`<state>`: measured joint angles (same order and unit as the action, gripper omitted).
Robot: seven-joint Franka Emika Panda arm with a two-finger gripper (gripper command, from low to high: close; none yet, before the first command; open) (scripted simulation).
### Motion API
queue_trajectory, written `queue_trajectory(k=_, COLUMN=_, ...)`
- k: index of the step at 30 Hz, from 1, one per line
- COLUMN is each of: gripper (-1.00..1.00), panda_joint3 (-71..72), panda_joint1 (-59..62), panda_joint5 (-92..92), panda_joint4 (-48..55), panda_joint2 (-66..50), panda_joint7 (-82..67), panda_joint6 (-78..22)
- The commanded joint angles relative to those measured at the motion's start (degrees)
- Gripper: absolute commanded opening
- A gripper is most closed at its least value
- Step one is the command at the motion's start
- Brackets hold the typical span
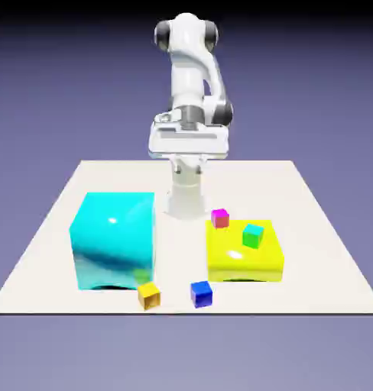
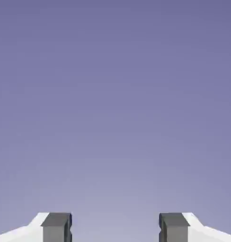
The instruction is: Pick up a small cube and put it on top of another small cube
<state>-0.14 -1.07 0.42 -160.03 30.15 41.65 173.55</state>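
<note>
The small deep-blue cube [image 1: 201, 293] sits on the table near its front edge in the exterior view. The small teal-green cube [image 1: 253, 235] rests on top of a flat yellow block [image 1: 239, 263], to the right of and behind the blue one. My gripper [image 1: 188, 150] hangs high above the table's far side, well away from both cubes. In the hand view the gripper [image 2: 115, 229] is open. Its two grey fingertips [image 2: 56, 227] stand far apart with only the plain backdrop between them, and no cube shows there.
A huge cyan cube [image 1: 113, 240] stands on the exterior view's left. A small orange-yellow cube [image 1: 149, 295] lies at its front right corner, close to the blue one. A small magenta cube [image 1: 220, 218] sits on top of the yellow block. The white table [image 1: 67, 198] carries them all.
</note>
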Motion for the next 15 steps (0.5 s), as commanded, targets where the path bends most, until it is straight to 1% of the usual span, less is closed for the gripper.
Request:
queue_trajectory(k=1, gripper=0.0, panda_joint3=-0.12, panda_joint1=-0.32, panda_joint5=0.35, panda_joint4=0.81, panda_joint2=-2.08, panda_joint7=-0.67, panda_joint6=-0.38)
queue_trajectory(k=15, gripper=0.0, panda_joint3=-1.76, panda_joint1=-4.76, panda_joint5=5.28, panda_joint4=12.12, panda_joint2=-31.15, panda_joint7=-10.09, panda_joint6=-5.67)
